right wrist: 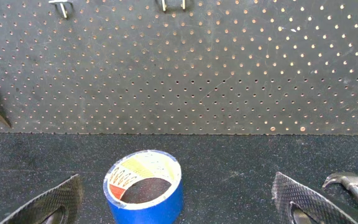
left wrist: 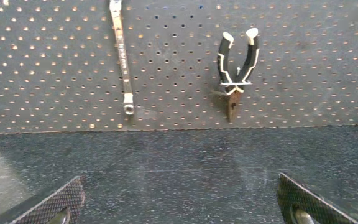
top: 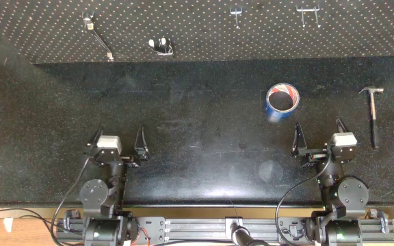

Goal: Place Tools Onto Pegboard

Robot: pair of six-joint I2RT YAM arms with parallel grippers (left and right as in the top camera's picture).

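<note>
Two items, tape point(top: 282, 100) and hammer point(top: 372, 116), lay on the counter point(top: 197, 116) awaiting hooks point(top: 236, 14) on the pegboard point(top: 204, 31). Your left gripper point(top: 119, 139) and right gripper point(top: 318, 135) held their fingers wide apart, empty.

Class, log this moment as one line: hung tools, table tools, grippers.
hung: wrench, pliers | on table: tape roll, hammer | left gripper: open, empty | right gripper: open, empty

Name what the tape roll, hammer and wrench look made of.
Tape roll: glossy blue plastic film, probably on a cardboard core, given the pale inner ring. Hammer: shiny metal head; dark handle, material unclear. Wrench: likely polished steel, by its silvery gleam.
</note>
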